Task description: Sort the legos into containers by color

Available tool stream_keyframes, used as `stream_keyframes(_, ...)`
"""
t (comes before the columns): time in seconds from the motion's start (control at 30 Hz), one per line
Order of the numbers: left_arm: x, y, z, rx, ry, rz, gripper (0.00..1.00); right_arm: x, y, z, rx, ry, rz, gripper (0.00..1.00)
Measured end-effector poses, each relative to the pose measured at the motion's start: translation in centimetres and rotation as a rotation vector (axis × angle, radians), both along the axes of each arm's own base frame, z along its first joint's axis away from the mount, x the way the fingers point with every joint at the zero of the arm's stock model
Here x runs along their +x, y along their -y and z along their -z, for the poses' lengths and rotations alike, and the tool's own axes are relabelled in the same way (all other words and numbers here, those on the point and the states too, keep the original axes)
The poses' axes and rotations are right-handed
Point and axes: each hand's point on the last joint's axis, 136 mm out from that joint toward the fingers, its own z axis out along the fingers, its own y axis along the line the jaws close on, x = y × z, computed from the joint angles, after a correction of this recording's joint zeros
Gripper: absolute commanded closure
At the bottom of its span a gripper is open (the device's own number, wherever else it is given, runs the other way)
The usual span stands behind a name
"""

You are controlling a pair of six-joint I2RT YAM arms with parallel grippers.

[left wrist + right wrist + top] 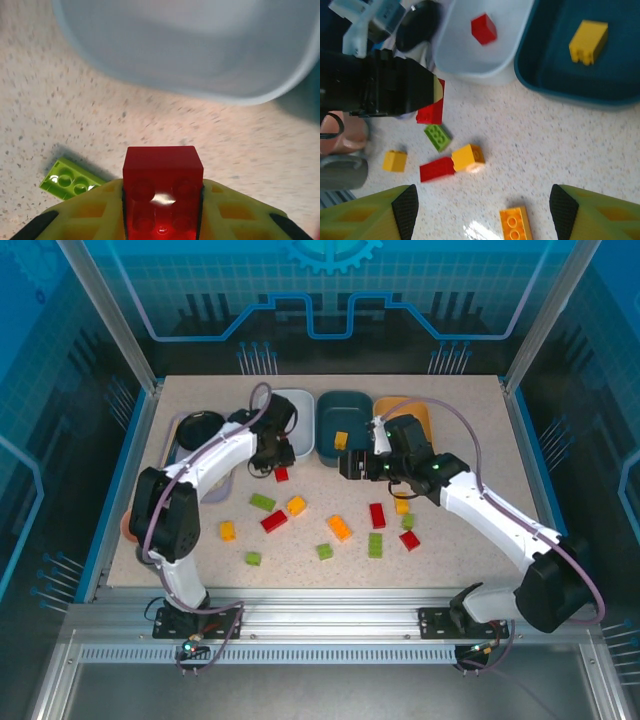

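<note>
Speckled surface (pixel 460 430): fingers (pixel 85 210) of the left gripper (pixel 162 215) clamp a red brick (pixel 162 175) beside the white tub (pixel 200 50). It should clear the tub's rim before releasing. The right gripper (pixel 482 210) hovers with fingers open and empty.

table (pixel 290 570): speckled beige | far edge: white tub (pixel 303 420), teal tub (pixel 345 405), yellow tub (pixel 418 415) | middle: scattered legos (pixel 377 515)

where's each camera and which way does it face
Top external: above and behind the bases, looking down on the table; the left arm and right arm show.
Left wrist: looks down past the left end effector, shut on a red brick, to the white tub.
Right wrist: looks down on loose bricks through the open right end effector.
Shared: both wrist views catch the white tub and that red brick.
</note>
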Motion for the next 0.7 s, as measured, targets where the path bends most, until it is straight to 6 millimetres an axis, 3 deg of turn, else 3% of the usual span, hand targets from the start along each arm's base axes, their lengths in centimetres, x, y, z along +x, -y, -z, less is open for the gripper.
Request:
stream_keyframes(0.13,4.0,0.4,-4.0,-0.041,0.114,-0.017,0.71,0.7,-0.3,-1.1,0.01,0.036,0.002,0.27)
stream_keyframes(0.27,8.7,0.7,-4.7,-0.05,0.169,-0.024,0.7,1.7,-0.8,-2.0,0.015,0.057,-0.002,0.27)
stream_keyframes(0.4,12.4,0.9,-2.5,-0.039,0.164,-0.028,0.7,2.3,-1.2,-2.8,0.022,0.069,-0.001,0.27)
stream_keyframes(0.53,14.9,0.9,0.8,-0.022,0.135,-0.027,0.66,2.3,-1.2,-3.1,0.023,0.071,0.0,0.27)
stream_keyframes(0.7,15.9,1.1,4.1,-0.011,0.091,-0.011,0.61,2.0,-0.8,-2.3,-0.001,0.038,0.004,0.27)
